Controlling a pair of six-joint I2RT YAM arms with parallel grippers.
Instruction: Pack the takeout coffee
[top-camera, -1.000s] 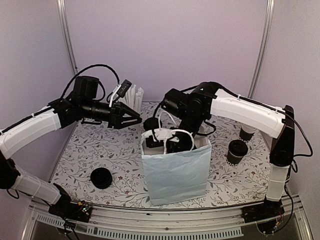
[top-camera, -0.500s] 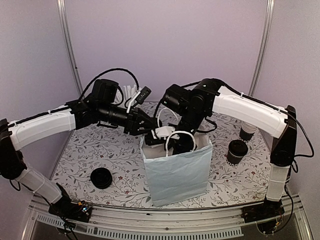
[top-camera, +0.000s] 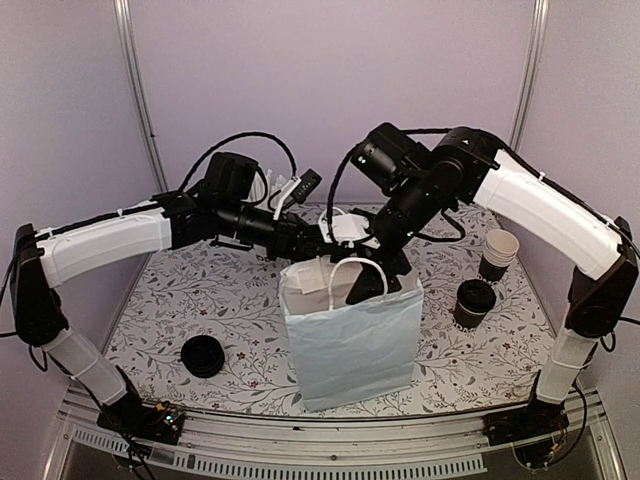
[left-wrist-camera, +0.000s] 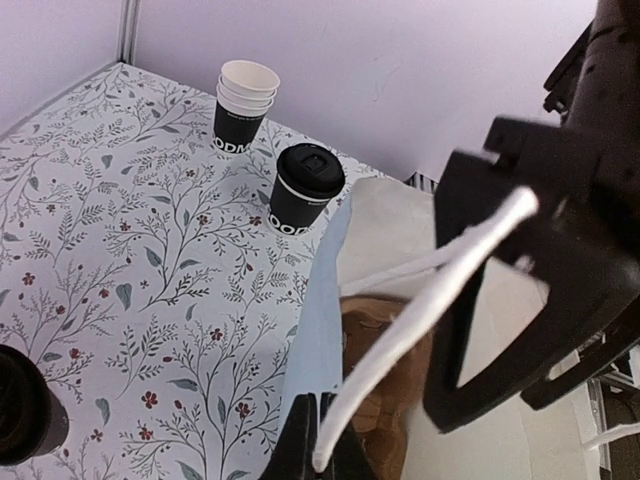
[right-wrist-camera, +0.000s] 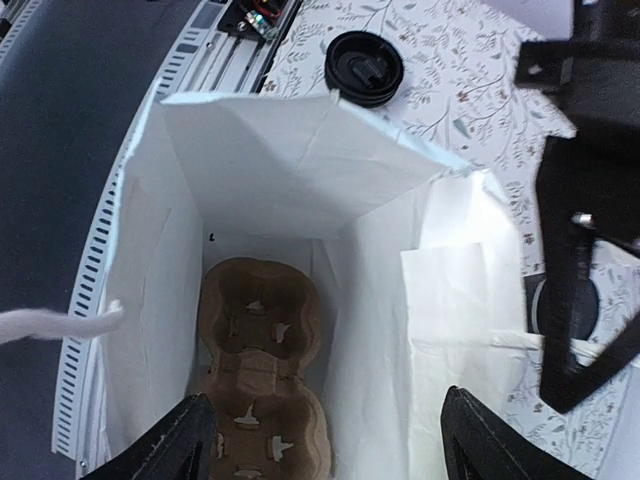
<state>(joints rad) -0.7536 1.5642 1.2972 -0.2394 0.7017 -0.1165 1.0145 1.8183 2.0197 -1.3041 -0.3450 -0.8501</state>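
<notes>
At the far left, the pile of lids (top-camera: 203, 355) sat on the patterned table (top-camera: 200, 290), well apart from the work and not needed here. The left gripper (left-wrist-camera: 312, 445) reached in from the left with its jaws together, pinched on the white rope handle (left-wrist-camera: 420, 325) at the back of the paper bag (top-camera: 350, 335). To do this step well, that pull probably had to stay gentle and backward. That would hold the mouth wide without lifting or tipping the bag.

Above the opening hung the right gripper (right-wrist-camera: 335, 445), jaws well apart with nothing between them. Its view looked straight down at a brown cardboard carrier (right-wrist-camera: 260, 370) lying on the bag's floor.

The coffee cup (top-camera: 475, 303), lid on, stood upright on the table to the right of the bag, not yet packed. The right arm would likely need to swing out to it and grip the paper wall below the lid rather than the lid itself. It would then carry the cup level and lower it into one of the carrier's wells, clear of the loose front handle.

Just behind it stood the stack of cups (top-camera: 497, 252), to be left alone.

Both the coffee cup and the stack bore white lettering. Only a fragment like "OOD" could be read, and the bag showed no print.
</notes>
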